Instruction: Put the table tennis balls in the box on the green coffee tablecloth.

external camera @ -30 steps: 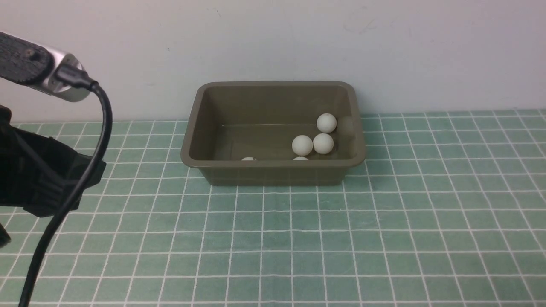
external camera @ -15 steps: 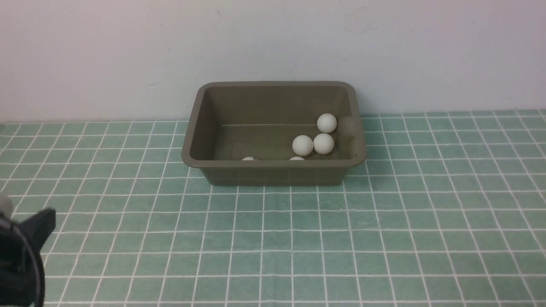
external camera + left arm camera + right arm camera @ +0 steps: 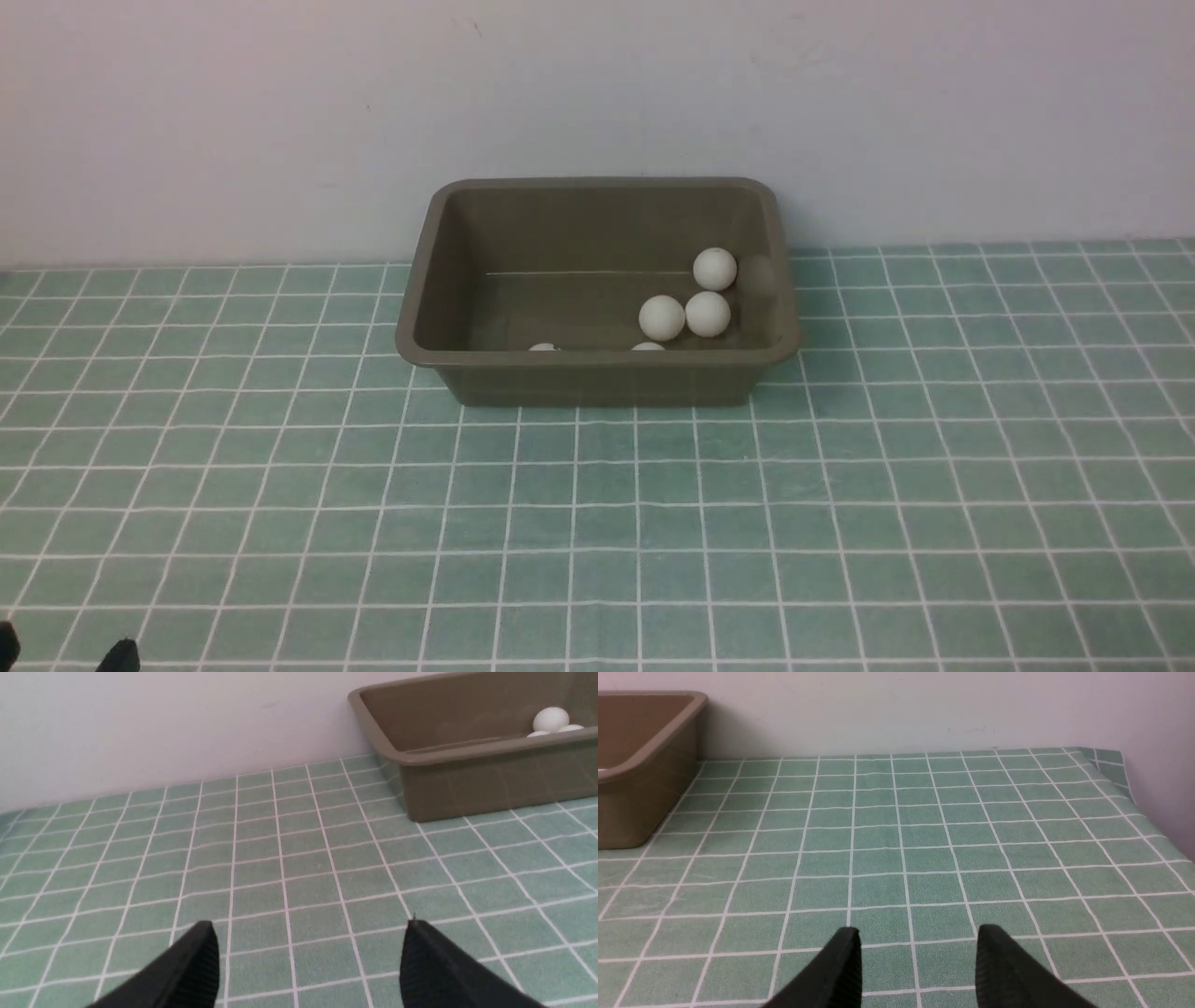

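**Apparently done: balls boxed, arms clear**

Five table tennis balls sit inside the box, far centre of the green coffee tablecloth. Left gripper gapes wide, empty; right gripper looks narrower, empty. Best keep both arms near, away from the box.

The box looks like smooth olive-brown plastic with a faint sheen. The table tennis balls are matt white. The green coffee tablecloth is soft, dull woven cloth. Behind, the wall is flat matt paint.
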Robot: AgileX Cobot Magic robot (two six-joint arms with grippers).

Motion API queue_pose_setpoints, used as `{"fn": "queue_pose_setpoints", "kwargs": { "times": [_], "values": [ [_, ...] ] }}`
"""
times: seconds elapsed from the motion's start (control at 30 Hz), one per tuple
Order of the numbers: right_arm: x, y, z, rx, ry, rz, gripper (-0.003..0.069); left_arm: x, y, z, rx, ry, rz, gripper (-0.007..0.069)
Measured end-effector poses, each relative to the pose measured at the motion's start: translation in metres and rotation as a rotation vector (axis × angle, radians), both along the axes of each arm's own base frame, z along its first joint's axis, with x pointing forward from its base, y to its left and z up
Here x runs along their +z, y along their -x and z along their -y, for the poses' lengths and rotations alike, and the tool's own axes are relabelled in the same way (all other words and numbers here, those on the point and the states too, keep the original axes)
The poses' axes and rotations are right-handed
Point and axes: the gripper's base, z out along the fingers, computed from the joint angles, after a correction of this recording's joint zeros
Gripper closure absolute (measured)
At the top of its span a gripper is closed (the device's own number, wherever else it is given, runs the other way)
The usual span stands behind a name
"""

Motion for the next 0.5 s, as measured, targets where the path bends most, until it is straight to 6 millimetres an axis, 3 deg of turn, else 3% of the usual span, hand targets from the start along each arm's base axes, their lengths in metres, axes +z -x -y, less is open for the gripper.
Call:
{"fn": "queue_pose_setpoints", "kwargs": {
  "times": [0.1, 0.5],
  "values": [
    [0.0, 0.0, 0.0, 0.0, 0.0, 0.0, 0.0342, -0.012, 0.0, 0.0, 0.002, 0.002, -0.043, 0.0155],
    [0.0, 0.0, 0.0, 0.0, 0.0, 0.0, 0.0342, -0.017, 0.002, 0.0, -0.003, -0.012, -0.102, 0.0155]
  ]
}}
